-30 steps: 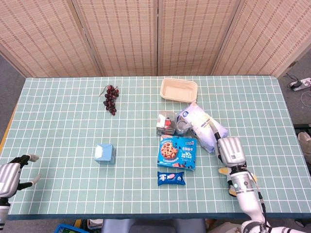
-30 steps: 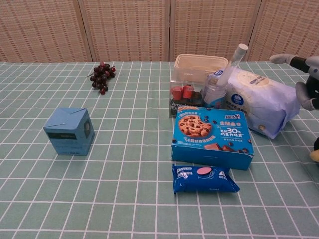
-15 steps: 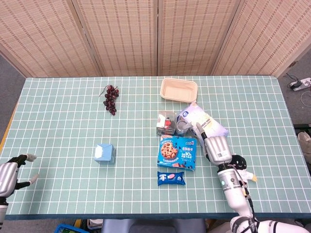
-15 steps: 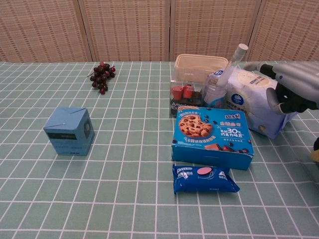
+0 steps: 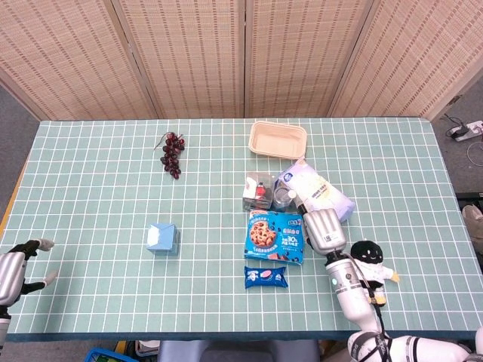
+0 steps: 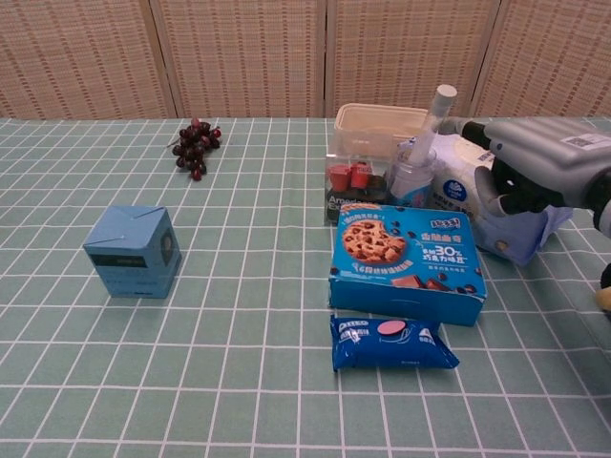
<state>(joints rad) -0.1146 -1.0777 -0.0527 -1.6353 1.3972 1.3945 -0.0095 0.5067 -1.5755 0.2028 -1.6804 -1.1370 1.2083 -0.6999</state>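
right hand (image 6: 535,176): hovers over the right-centre of the table (image 5: 90,226), just above the white wipes pack (image 6: 496,196) and beside the clear bottle (image 6: 412,172). Fingers part curled, with nothing visibly between them; you cannot tell from either view whether it already touches the pack.
left hand (image 5: 13,265): at the table's left edge near the front corner, fingers spread, released, nothing in it.
wipes pack, place: lies on its side right of centre, one end against the bottle, the other toward the right edge.
wipes pack, handling: soft film bag, probably moist and fairly heavy for its size; it will sag and the film may slip. Take it across the narrow middle with your thumb opposed, not by an end.
bottle, handling: light, tall, with a white straw-like top; likely tips if you brush it. Keep your fingers off that side.
cookie box (image 6: 409,262): flat blue carton just in front of the hand, toward the front edge; stiff.
Oreo packet (image 6: 389,343): in front of the box, close to it.
clear jar (image 5: 258,190): holds red pieces, left of the bottle.
beige tray (image 5: 278,139): behind the group, toward the back edge.
grapes (image 5: 172,154): back left of centre, well apart.
blue carton (image 5: 163,238): left of centre, alone.
plush toy (image 5: 370,260): at the front right, beside the right forearm.
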